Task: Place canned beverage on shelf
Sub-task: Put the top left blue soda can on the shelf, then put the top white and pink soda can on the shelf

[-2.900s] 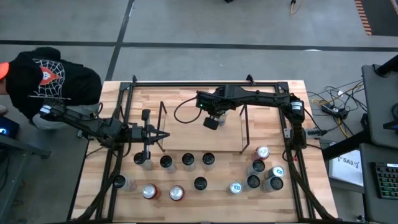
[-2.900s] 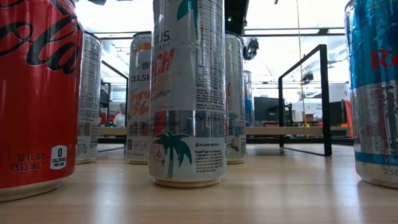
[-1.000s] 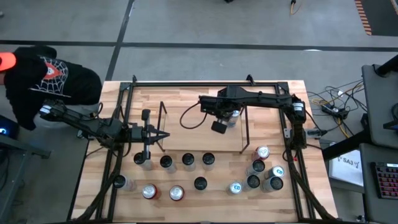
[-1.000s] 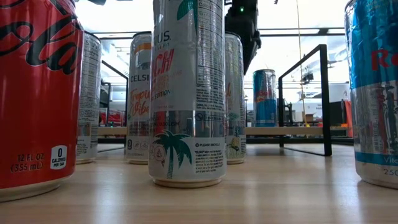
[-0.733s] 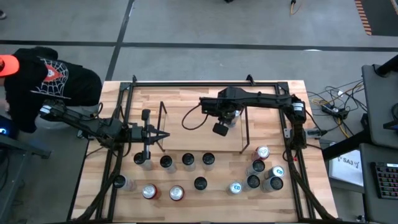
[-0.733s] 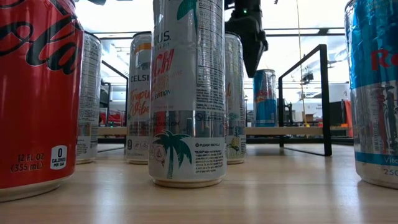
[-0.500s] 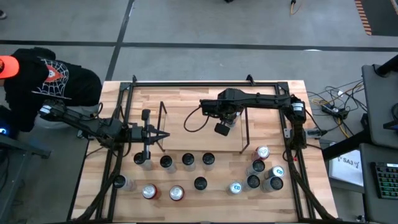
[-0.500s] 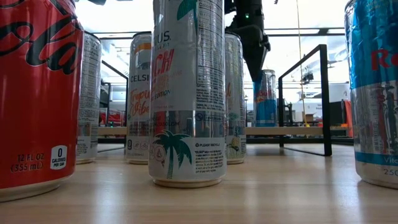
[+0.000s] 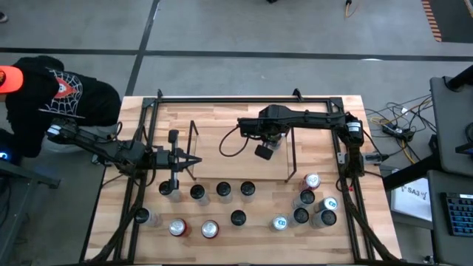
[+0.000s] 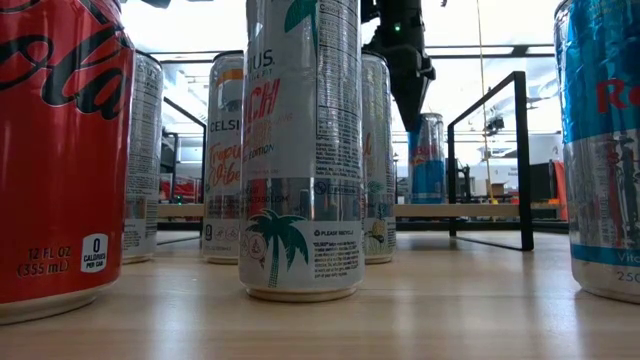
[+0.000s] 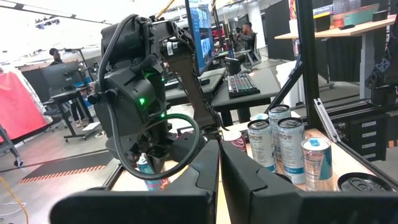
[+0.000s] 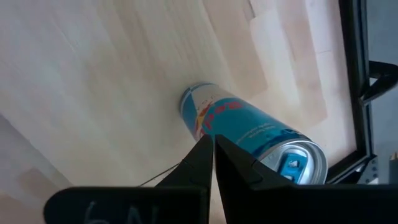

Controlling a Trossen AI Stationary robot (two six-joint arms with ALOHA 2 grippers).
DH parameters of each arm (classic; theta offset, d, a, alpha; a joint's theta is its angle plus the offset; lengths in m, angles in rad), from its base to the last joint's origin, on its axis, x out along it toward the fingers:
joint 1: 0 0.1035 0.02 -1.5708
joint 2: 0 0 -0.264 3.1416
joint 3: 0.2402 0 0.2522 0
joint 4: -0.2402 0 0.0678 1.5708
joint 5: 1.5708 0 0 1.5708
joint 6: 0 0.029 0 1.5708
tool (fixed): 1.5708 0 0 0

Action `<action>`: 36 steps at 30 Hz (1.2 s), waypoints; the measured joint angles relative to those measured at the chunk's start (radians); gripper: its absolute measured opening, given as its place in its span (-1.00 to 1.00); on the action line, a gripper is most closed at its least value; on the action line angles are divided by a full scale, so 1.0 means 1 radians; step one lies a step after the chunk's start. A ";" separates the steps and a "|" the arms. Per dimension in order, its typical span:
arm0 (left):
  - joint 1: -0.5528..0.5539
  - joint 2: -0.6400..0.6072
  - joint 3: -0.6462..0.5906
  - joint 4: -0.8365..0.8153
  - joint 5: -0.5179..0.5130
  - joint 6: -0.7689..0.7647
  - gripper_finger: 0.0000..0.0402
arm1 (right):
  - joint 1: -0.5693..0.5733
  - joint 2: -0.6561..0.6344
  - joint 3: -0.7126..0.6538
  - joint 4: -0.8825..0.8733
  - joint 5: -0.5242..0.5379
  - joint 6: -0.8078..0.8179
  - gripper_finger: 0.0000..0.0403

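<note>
A blue and silver canned beverage (image 12: 249,134) stands upright on the light wood base (image 10: 470,210) of the shelf, near its right wire end frame (image 9: 290,151). My right gripper (image 12: 213,142) is shut and points steeply down, with its tips close by the can's upper side (image 10: 428,160) and nothing between the fingers. My left gripper (image 9: 194,161) is shut and level. It waits by the shelf's left wire frame (image 9: 194,140), above the near rows of cans. My right gripper's shut fingertips (image 10: 408,115) come from above, close beside the blue can's upper side (image 10: 422,135). I cannot tell whether they touch it. The can stands upright on the shelf base.
Several cans stand in rows near the table's front edge (image 9: 223,190), and more cluster at the front right (image 9: 307,197). Large cans (image 10: 300,150) fill the low view's foreground. A black tubular frame (image 9: 244,99) rings the table. A person (image 9: 52,96) crouches at the far left corner.
My right gripper has moved a little toward the table's right edge and sunk slightly, tipping to point more steeply down. In the low view it now hangs down by the top of the blue can. It has stayed shut. The can has shifted a little to the right on the shelf base.
</note>
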 joint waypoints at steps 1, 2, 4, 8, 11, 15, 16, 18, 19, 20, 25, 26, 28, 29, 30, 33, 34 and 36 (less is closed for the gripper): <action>0.000 0.000 0.000 0.000 0.000 0.000 -1.00 | -0.002 0.000 0.000 -0.001 0.003 -0.003 -0.96; 0.000 0.000 0.000 0.000 0.000 0.000 -1.00 | -0.002 0.000 0.000 -0.001 0.007 -0.004 -0.96; 0.000 0.000 0.000 0.000 0.000 0.000 -1.00 | -0.004 0.000 0.000 -0.004 0.023 -0.005 -0.96; 0.000 0.000 0.000 0.000 0.000 0.000 -1.00 | -0.013 0.000 0.000 -0.023 0.025 -0.004 -0.96; 0.000 0.000 0.000 0.000 0.000 0.000 -1.00 | -0.016 0.000 -0.003 -0.026 0.026 -0.005 -0.96; 0.000 0.000 0.000 0.000 0.000 0.000 -1.00 | -0.016 0.000 -0.011 -0.026 0.027 -0.005 -0.96; 0.000 0.000 0.000 0.000 0.000 0.000 -1.00 | -0.016 0.000 -0.014 -0.026 0.027 -0.006 -0.96; 0.000 0.000 0.000 0.000 0.000 0.000 -1.00 | -0.016 0.000 -0.020 -0.024 0.027 -0.006 -0.96; 0.000 0.000 0.000 0.000 0.000 0.000 -1.00 | -0.016 0.000 -0.023 -0.023 0.028 -0.006 -0.96; 0.000 0.000 0.000 0.000 0.000 0.000 -1.00 | -0.017 0.000 -0.026 -0.023 0.030 -0.007 -0.96; 0.000 0.000 0.000 0.000 0.000 0.000 -1.00 | -0.017 0.000 -0.037 -0.018 0.062 -0.015 -0.96; 0.000 0.000 0.000 0.000 0.000 0.000 -1.00 | -0.017 0.000 -0.037 -0.017 0.062 -0.015 -0.96; 0.000 0.000 0.000 0.000 0.000 0.000 -1.00 | -0.017 0.000 -0.037 -0.015 0.066 -0.016 -0.96; 0.000 0.000 0.000 0.000 0.000 0.000 -1.00 | -0.016 0.000 -0.036 -0.015 0.070 -0.015 -0.96; 0.000 0.000 0.000 0.000 0.000 0.000 -1.00 | -0.014 0.000 -0.033 -0.018 0.073 -0.015 -0.96; 0.000 0.000 0.000 0.000 0.000 0.000 -1.00 | 0.003 -0.001 -0.009 -0.018 0.077 -0.012 -0.96; 0.000 0.000 0.000 0.001 0.000 0.000 -1.00 | 0.013 -0.002 0.002 -0.018 0.077 -0.009 -0.96; 0.000 0.000 0.000 0.001 0.000 0.000 -1.00 | 0.034 -0.007 0.025 -0.015 0.076 -0.007 -0.96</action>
